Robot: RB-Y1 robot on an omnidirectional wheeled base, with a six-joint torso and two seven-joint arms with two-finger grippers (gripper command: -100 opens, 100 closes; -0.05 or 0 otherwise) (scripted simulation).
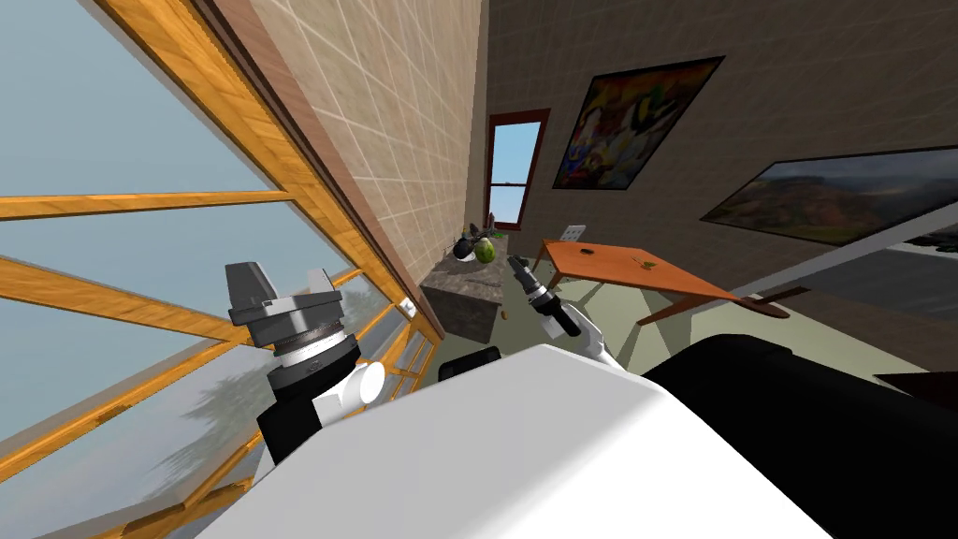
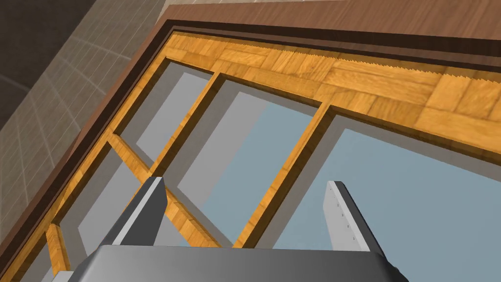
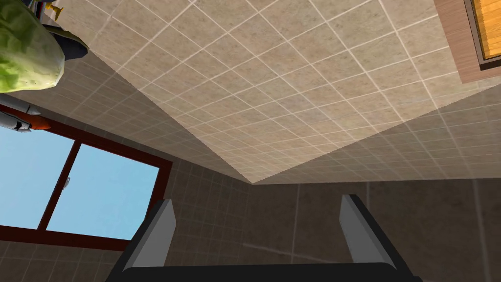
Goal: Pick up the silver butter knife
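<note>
Since both claws gape wide w/ nothing held, left gripper [image 1: 283, 276] up by window [image 1: 140, 140], right gripper [image 1: 515, 263] out toward grey counter [image 1: 463, 304], best roll closer, then tip the right one down. Where the butter knife lies: too small to tell; prob. counter or orange table [image 1: 617, 262]. Dark bowl-ish thing [image 1: 462, 249] beside green lump [image 1: 484, 251], contents unclear.

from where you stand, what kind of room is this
Probably a home kitchen or dining room: tiled walls, a grey counter bearing a green vegetable, and an orange wooden table.
</note>
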